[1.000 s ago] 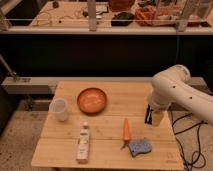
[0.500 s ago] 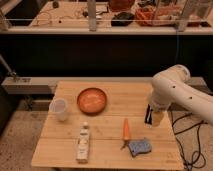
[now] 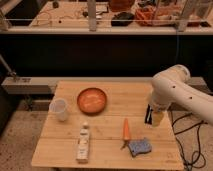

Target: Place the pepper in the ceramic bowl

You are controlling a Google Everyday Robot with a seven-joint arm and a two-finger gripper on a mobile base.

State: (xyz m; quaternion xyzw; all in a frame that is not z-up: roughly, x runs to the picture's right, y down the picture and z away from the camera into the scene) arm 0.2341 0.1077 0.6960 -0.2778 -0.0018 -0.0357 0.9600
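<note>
1. gripper (image 3: 152, 116) hangs well above the table (image 3: 115, 89) by the right edge, about mid-depth, just right of the pepper (image 3: 126, 129). nothing visibly held. open or clenched: cannot tell, the arm's white shell covers most of it.
2. pepper lies flat on the wood, right of centre, toward the front edge, running roughly front to back. not in the bowl yet.
3. bowl (image 3: 92, 100) sits left of centre, nearer the back edge, well apart from the pepper. looks empty.
4. risk: sponge (image 3: 140, 147) near the front-right corner sits just beside the pepper's front end. a grasp low on that end could snag the sponge or drag it along.
5. risk: pepper is slim and tapered. an off-centre pinch could make it roll or squirt out.
6. risk: cup (image 3: 59, 109) stands near the left edge, close to the bowl, and looks light. overshoot on the carry could tip it.
7. risk: bowl is shallow. a release too high or over the rim could bounce the pepper back onto the table.
8. bottle (image 3: 83, 144) lies near the front edge, left of centre. probably clear of the path.
9. hard to tell: whether pepper and sponge actually touch, and which end the stem is on (dark bit at the front, likely).
10. cut off: arm runs out of view at the right. base not visible.
</note>
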